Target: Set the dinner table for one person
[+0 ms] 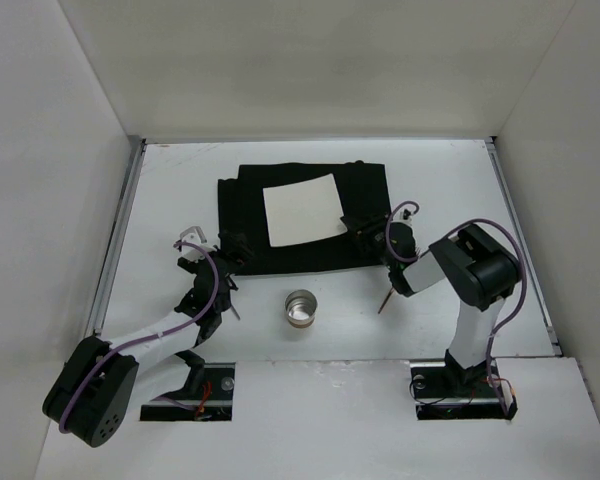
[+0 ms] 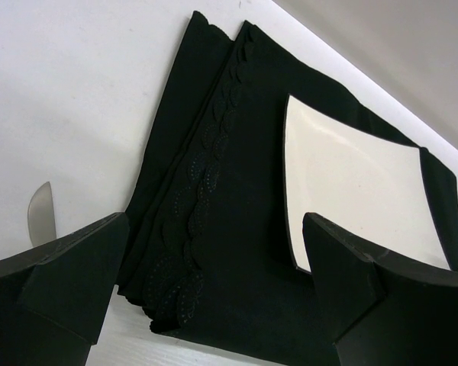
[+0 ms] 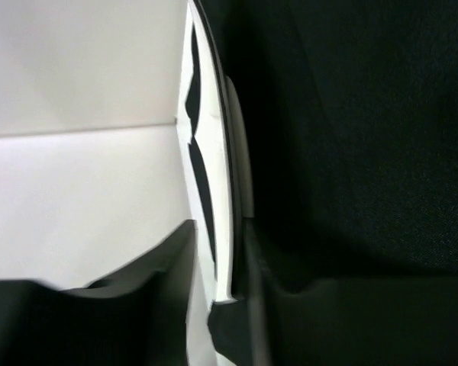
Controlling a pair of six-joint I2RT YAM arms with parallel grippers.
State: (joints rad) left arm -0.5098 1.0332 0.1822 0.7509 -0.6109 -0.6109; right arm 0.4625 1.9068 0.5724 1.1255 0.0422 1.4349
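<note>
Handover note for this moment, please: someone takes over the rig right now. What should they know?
Grippers: the left gripper is open and empty, over the mat's near left corner. The right gripper has its jaws astride the plate's right edge; whether they press on it cannot be told.
Things: the plate lies on the black mat at the far middle of the table. The metal cup stands off the mat, nearer the arms. A thin utensil lies by the right arm.
Done: mat and plate are laid.
Left: probably setting the cup and utensil beside the plate.
</note>
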